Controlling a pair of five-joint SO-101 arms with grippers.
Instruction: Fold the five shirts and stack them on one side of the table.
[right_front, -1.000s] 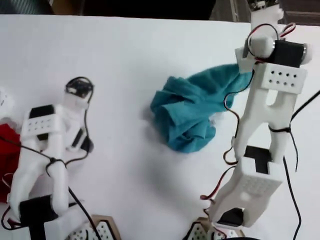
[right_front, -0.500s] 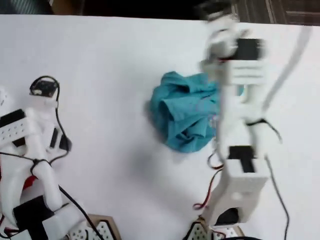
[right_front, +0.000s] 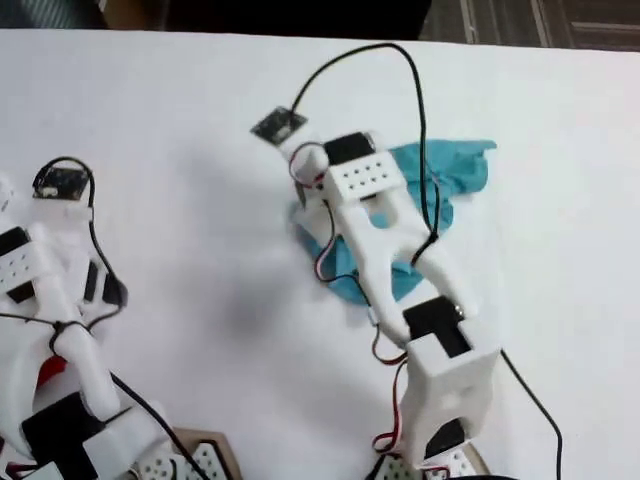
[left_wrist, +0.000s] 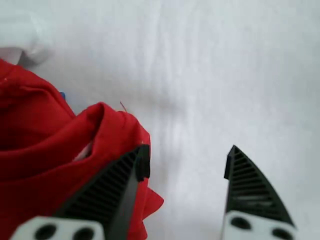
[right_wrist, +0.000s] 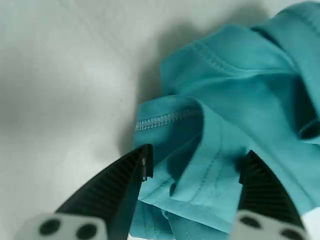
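Where the right jaws stand wide apart, a bunched fold of the teal shirt (right_wrist: 225, 115) lies between them, ungripped. One tip sits at the shirt's stitched hem, the other over the cloth farther in. Whether either tip touches the fabric is hard to tell.

In the high view those jaws are hidden beneath the right arm (right_front: 385, 240). The arm lies across the teal shirt (right_front: 455, 170) and covers most of it, so that crumpled edges show on either side of the arm, near the middle of the white counter (right_front: 200, 100).

The left jaws are likewise spread wide and hold nothing. One tip overlaps the edge of the red shirt (left_wrist: 50, 150), the other hangs over bare counter. That shirt is rumpled and cut off by the frame's edge in the left wrist view. From above, a sliver of the red shirt (right_front: 48, 368) peeks out behind the left arm (right_front: 50, 290) at the counter's near left side.

A white lump (left_wrist: 20, 37) lies just beyond the red cloth, cut off; what it is cannot be made out.
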